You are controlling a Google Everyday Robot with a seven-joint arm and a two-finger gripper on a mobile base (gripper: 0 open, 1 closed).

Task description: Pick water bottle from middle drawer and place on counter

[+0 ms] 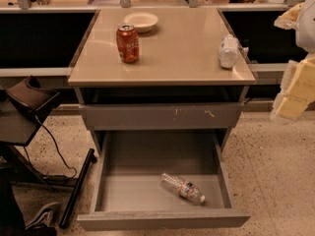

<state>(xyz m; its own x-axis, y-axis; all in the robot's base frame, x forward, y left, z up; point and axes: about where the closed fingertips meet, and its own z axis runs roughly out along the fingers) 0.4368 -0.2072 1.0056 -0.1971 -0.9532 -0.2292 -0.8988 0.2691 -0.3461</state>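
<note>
The water bottle [183, 188], clear with a white cap and a red-and-white label, lies on its side on the grey floor of the middle drawer [162, 219]. It rests right of centre, cap pointing toward the front right. The drawer is pulled fully out below the beige counter [182, 53]. My gripper [290, 102] hangs at the far right edge of the view. It is pale and yellowish, level with the counter's front edge, well above and to the right of the bottle, and holds nothing that I can see.
On the counter stand a red soda can [128, 43] and a white bowl [141, 21]; a stubby white bottle [228, 50] lies near its right edge. A scratched grey drawer front [162, 116] sits above the open drawer. A black stand [29, 100], pole [76, 188] and shoe [42, 215] are left.
</note>
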